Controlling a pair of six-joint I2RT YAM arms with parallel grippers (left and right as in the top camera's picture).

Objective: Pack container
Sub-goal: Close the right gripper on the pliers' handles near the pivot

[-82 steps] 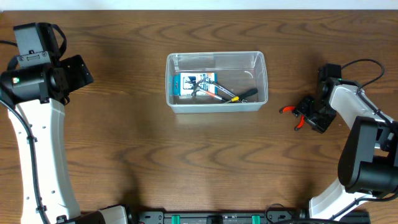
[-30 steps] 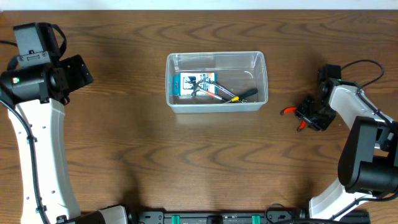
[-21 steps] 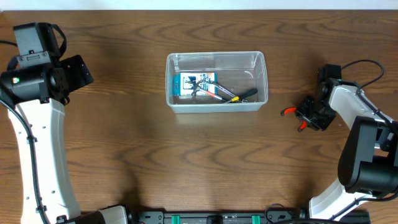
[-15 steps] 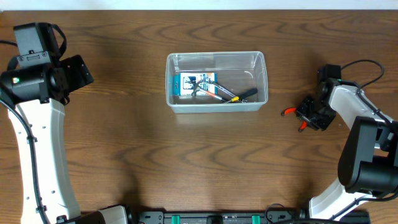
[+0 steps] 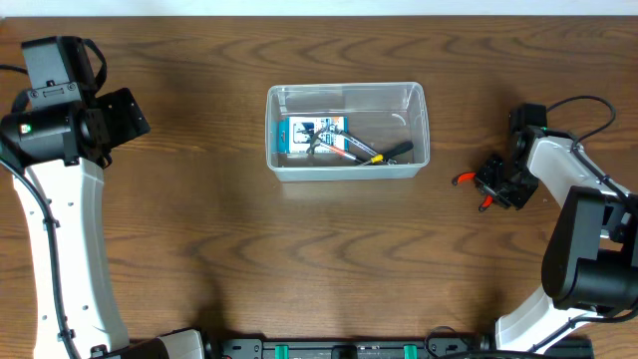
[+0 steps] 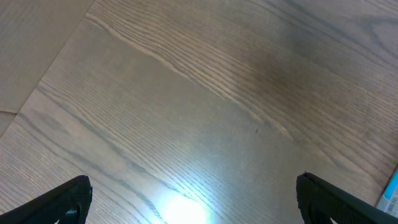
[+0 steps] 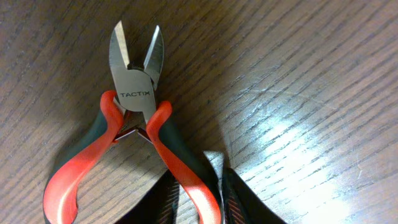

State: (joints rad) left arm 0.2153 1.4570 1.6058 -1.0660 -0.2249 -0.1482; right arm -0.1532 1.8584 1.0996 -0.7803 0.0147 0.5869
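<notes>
The clear plastic container (image 5: pixel 347 90) stands at the table's centre and holds a blue-and-white printed box (image 5: pixel 311 136) and a few hand tools (image 5: pixel 371 152). Red-and-black side cutters (image 7: pixel 134 93) lie on the wood at the right, also seen from overhead (image 5: pixel 467 179). My right gripper (image 7: pixel 205 208) is shut on one red handle of the cutters, low on the table (image 5: pixel 493 187). My left gripper (image 6: pixel 199 199) is open and empty over bare wood, far left of the container (image 5: pixel 125 112).
The right arm's cable (image 5: pixel 588 100) loops above its wrist. The table's far edge (image 5: pixel 319 14) runs along the top of the overhead view. A corner of the blue-and-white box shows at the right edge of the left wrist view (image 6: pixel 393 186).
My right gripper has closed further on the cutters, and the cutters have nudged a little to the right. The left arm has not moved.
</notes>
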